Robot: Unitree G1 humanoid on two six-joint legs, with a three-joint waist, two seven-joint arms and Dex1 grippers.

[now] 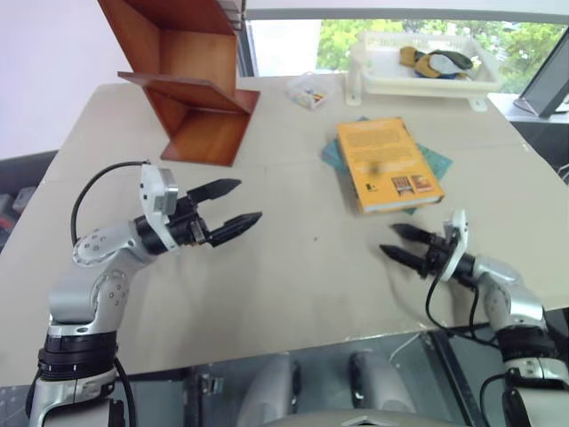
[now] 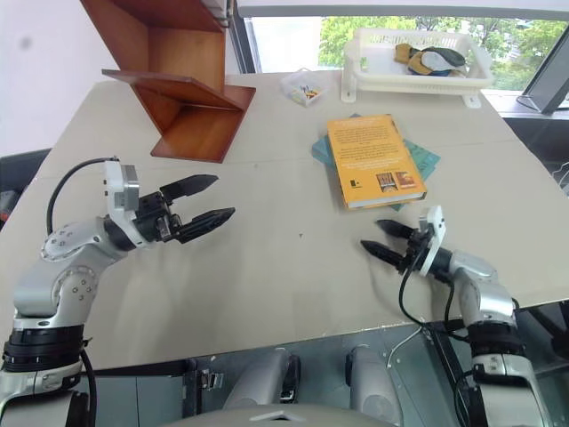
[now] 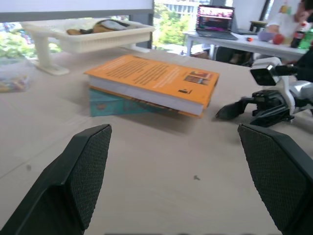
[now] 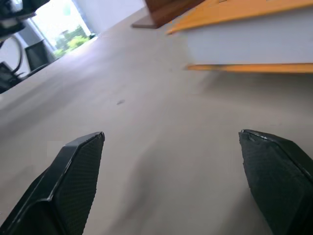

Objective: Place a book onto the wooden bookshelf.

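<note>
The thick orange-yellow book lies flat on the table's right half, on top of a thinner teal book. At the back left stands the reddish-brown wooden bookshelf, its slanted panels bare. My left gripper hovers open over the left middle of the table, pointing right toward the book, nothing between its fingers. Low near the front right edge, my right gripper is open and points left, just in front of the book's near end. The left wrist view has the book and the right gripper beside it.
A white plastic basket with several items stands at the back right. A small clear box of coloured bits sits between it and the shelf. The beige table ends close in front of both arms.
</note>
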